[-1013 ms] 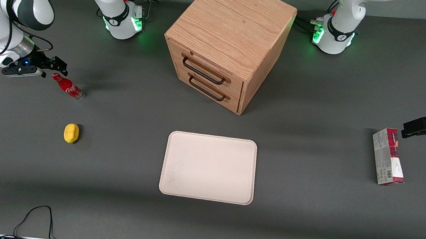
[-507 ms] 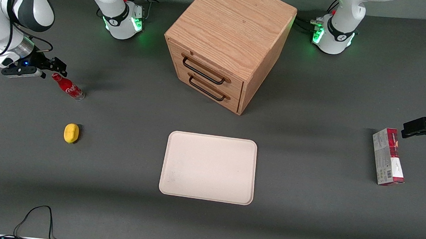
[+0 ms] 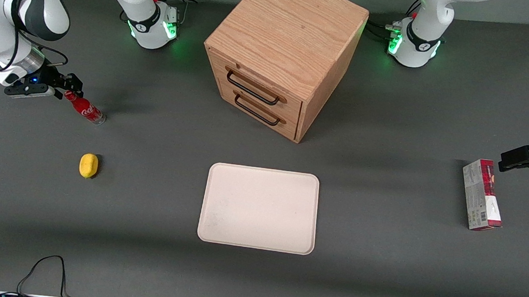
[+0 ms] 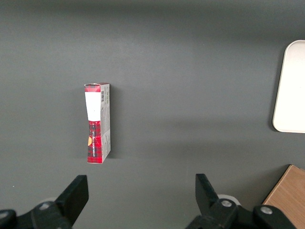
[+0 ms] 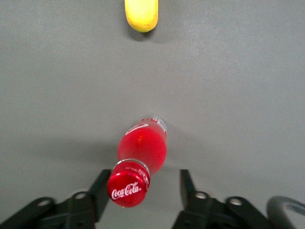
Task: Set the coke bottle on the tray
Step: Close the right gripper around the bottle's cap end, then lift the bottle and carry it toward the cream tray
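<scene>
As it hangs over the upright coke bottle [image 5: 138,162], the gripper [image 5: 143,193] holds its jaws spread, cap at ten o'clock off centre, tray [image 3: 258,208] well apart

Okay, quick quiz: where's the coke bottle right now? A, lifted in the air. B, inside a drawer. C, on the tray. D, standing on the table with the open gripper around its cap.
D: the coke bottle stands on the table, its cap between the open gripper's fingers; the tray holds nothing.
</scene>
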{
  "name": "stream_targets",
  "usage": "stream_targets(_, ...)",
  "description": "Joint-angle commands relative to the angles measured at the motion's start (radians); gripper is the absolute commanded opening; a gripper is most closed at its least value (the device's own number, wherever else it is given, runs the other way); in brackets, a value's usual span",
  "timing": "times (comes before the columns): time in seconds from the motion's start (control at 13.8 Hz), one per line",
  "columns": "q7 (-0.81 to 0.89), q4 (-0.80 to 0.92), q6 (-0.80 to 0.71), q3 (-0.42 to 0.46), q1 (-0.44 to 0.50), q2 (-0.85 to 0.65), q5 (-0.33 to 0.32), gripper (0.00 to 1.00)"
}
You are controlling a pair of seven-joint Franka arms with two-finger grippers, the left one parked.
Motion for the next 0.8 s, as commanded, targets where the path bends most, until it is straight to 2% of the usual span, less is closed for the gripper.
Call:
stream_targets(0.0, 0.0, -0.006, 0.022, -0.008, 0.019, 0.0, -0.02, 0.0)
stream_targets(0.51, 0.004, 0.0, 0.007, -0.005, 0.023, -0.006, -0.02, 0.0)
stream_targets(0.72, 0.008, 0.115, -0.152, 0.011, 0.041, -0.012, -0.009, 0.0)
